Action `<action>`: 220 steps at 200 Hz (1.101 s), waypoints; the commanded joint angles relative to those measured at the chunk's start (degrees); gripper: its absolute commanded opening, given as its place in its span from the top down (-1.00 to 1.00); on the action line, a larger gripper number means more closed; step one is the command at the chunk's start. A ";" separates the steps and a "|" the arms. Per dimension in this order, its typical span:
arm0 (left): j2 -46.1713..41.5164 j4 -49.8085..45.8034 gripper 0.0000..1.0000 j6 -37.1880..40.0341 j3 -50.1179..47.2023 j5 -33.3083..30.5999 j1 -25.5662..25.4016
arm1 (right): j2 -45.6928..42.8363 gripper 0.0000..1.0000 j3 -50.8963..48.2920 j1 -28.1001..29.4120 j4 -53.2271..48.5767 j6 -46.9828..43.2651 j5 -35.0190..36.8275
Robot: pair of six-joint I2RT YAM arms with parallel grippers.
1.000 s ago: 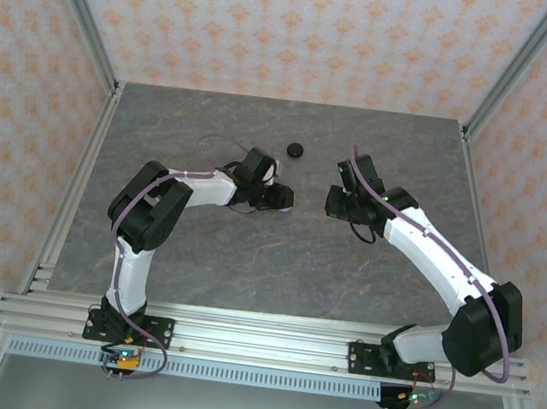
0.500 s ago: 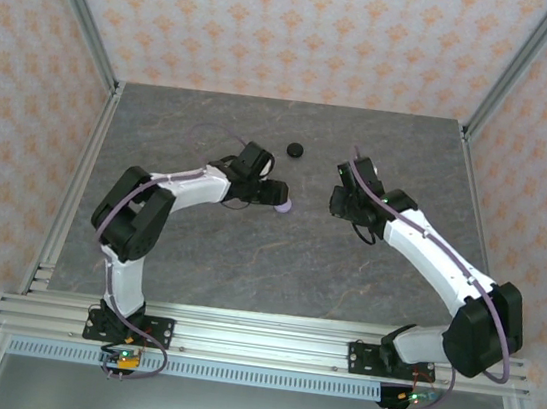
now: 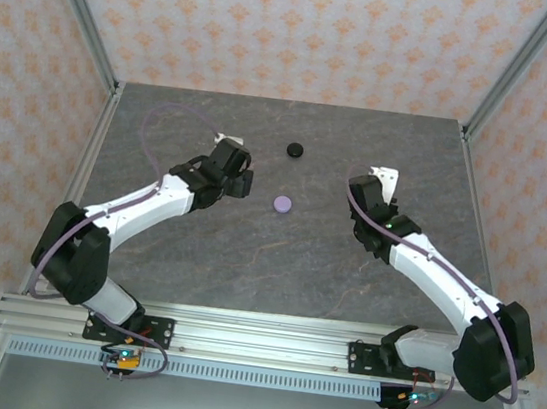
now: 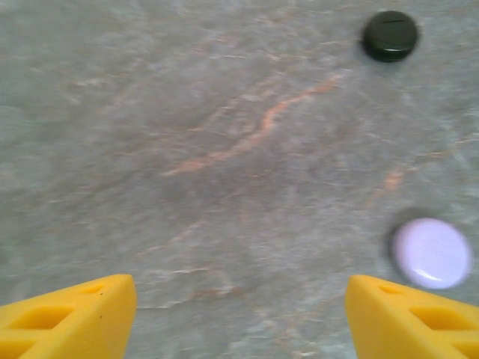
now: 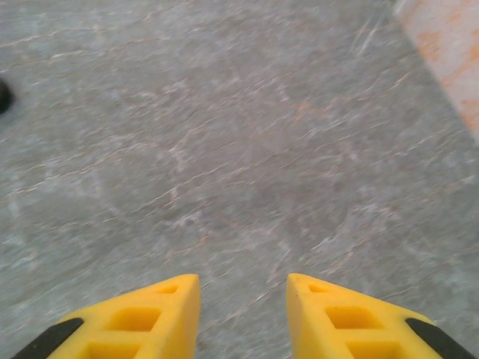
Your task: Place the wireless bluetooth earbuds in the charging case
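A round pale lilac charging case (image 3: pixel 283 204) lies shut on the grey table, and in the left wrist view the lilac case (image 4: pixel 432 253) sits ahead and right of my fingers. A round black case (image 3: pixel 296 149) lies farther back; the left wrist view has the black case (image 4: pixel 390 35) at the top right. The earbuds are out of view. My left gripper (image 3: pixel 240 179) hovers left of the lilac case, apart from it. Seen from its wrist, the left gripper (image 4: pixel 239 318) stands open and empty. My right gripper (image 3: pixel 374 184) is right of both cases, and the right gripper (image 5: pixel 243 292) is open over bare table.
The grey stone-patterned table (image 3: pixel 267 254) spreads out around both cases. Patterned walls with metal posts (image 3: pixel 503 73) close off the back and sides. A strip of the wall (image 5: pixel 449 45) is at the top right of the right wrist view.
My left gripper has opened and drawn back to the left, leaving the lilac case on the table. The right gripper has widened and moved right, away from the middle.
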 commanded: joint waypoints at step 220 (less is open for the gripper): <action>-11.13 46.08 -1.00 18.83 -34.42 -6.70 20.73 | -0.84 -0.28 -23.65 -24.92 43.58 -7.33 -11.33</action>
